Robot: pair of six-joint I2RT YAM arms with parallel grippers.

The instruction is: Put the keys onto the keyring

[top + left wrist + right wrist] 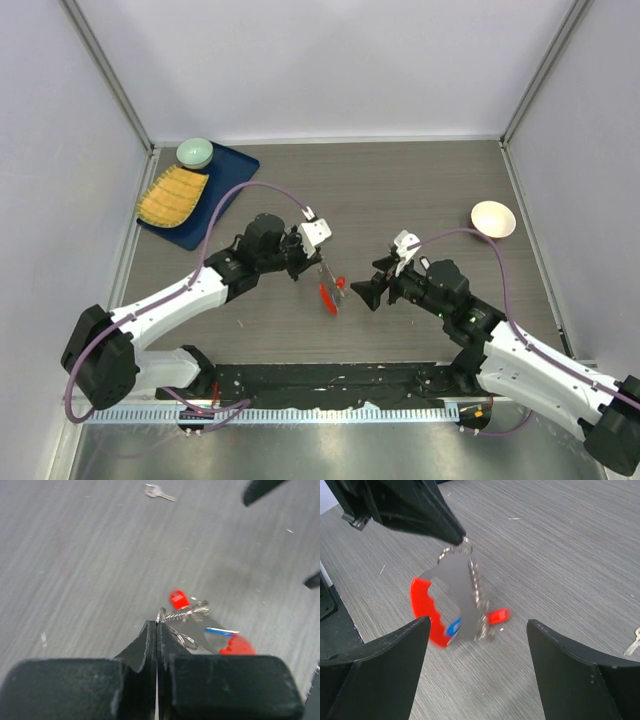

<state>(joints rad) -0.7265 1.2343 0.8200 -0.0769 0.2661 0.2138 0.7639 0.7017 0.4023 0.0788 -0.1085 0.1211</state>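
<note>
My left gripper (318, 262) is shut on a small metal ring of the keyring (187, 612) and holds it hanging above the table. In the right wrist view the keyring (456, 587) shows a grey plate, a chain, a red curved tag (420, 605) and a blue tag (453, 628). The red-headed key (497, 616) hangs by the chain's lower end; it also shows in the left wrist view (178, 599). The silver key (158, 492) lies flat on the table, apart, and shows at the right wrist view's edge (635, 645). My right gripper (477, 622) is open, facing the hanging keyring and not touching it.
A blue tray (230, 165) at the back left holds a yellow ribbed mat (172, 196) and a pale green bowl (195, 152). A white bowl (493, 218) stands at the back right. Grey walls close in both sides.
</note>
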